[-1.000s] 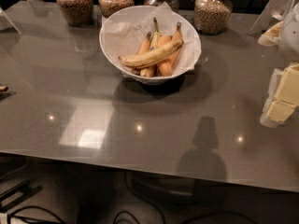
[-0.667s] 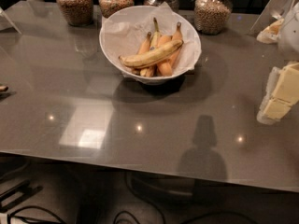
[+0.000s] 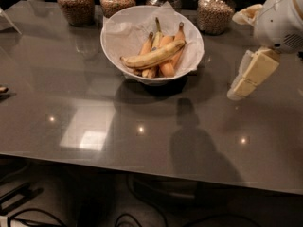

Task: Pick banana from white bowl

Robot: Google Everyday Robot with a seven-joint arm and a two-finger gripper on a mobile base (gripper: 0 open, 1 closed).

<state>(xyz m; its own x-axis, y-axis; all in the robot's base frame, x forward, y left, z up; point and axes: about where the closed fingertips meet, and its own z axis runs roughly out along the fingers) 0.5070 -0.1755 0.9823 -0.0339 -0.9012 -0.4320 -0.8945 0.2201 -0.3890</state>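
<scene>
The white bowl (image 3: 118, 48), lined with crumpled white paper, stands on the grey table toward the back centre. The banana (image 3: 154, 56), long, curved and pale yellow with brown flecks, lies across the top of the other fruit in the bowl. Under it are shorter orange-tinted fruits (image 3: 166, 69) and a thin green-stemmed banana (image 3: 157, 34). My gripper (image 3: 247, 77) hangs at the right of the view, above the table, to the right of the bowl and apart from it. It holds nothing that I can see.
Several glass jars with brown filling stand in a row behind the bowl, among them one at the far left (image 3: 75, 4) and one at the right (image 3: 215, 13). A small dark object (image 3: 3, 89) lies at the table's left edge. The table's front edge (image 3: 142, 161) runs across the lower view.
My gripper has moved left and a little up, closer to the bowl. The bowl and the fruit have not moved.
</scene>
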